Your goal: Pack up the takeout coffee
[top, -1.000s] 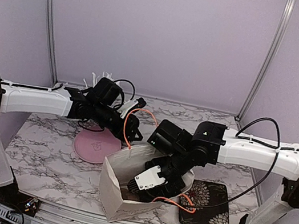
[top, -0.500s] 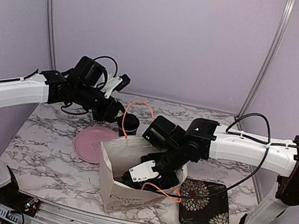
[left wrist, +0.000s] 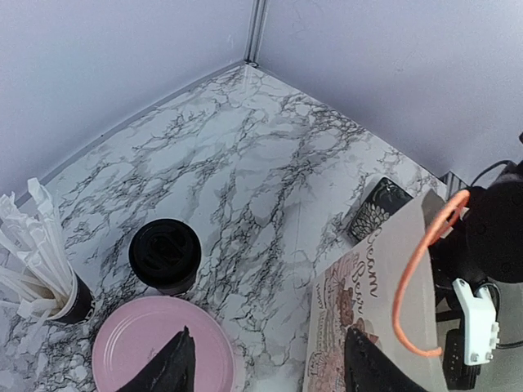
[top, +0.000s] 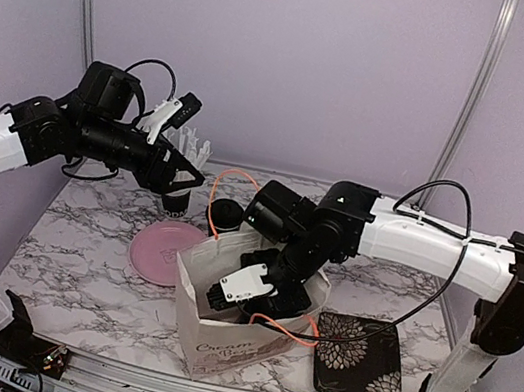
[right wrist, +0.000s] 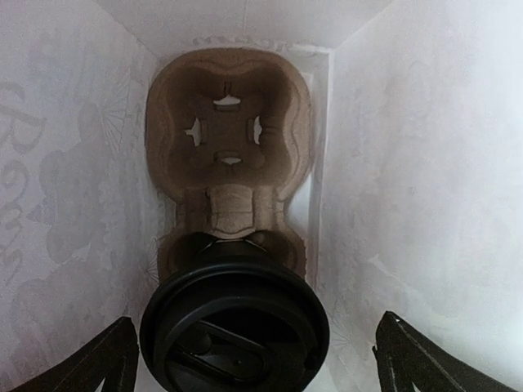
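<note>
Now that the right gripper [right wrist: 261, 359] has spread wide, cup 1 of 2 is packed.
Inside the bag [top: 225, 347] the 1st cup [right wrist: 235, 327] sits lidded in the near pocket of the carrier [right wrist: 229, 139], far pocket empty. Behind the bag, the left gripper [left wrist: 270, 363], part open w/ nothing held, has lifted away; the 2nd cup [left wrist: 164, 255] waits there, next to go.
</note>
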`<state>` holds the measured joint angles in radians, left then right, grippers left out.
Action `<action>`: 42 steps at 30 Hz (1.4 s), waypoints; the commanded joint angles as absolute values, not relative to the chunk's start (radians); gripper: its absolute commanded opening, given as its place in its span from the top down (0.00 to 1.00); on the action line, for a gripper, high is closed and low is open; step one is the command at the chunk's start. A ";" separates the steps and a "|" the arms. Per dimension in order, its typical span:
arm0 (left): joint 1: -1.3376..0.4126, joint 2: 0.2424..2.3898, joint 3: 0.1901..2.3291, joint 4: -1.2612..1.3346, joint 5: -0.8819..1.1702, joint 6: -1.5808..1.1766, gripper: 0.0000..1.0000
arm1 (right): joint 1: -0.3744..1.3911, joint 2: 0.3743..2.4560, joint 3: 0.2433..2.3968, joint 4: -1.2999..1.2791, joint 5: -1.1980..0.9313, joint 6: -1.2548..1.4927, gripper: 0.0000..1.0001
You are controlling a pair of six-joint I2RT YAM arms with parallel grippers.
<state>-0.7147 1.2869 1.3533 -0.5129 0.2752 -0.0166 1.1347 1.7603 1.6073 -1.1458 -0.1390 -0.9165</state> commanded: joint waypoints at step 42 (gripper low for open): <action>-0.916 1.572 1.578 -0.560 0.359 0.035 1.00 | 0.731 1.698 2.083 -1.371 -0.543 -0.937 0.05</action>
<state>-0.9119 1.5375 1.5272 -0.6025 0.3450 0.0154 0.7528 1.7054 2.1117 -1.3266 -0.4622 -0.9424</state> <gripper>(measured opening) 0.016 0.976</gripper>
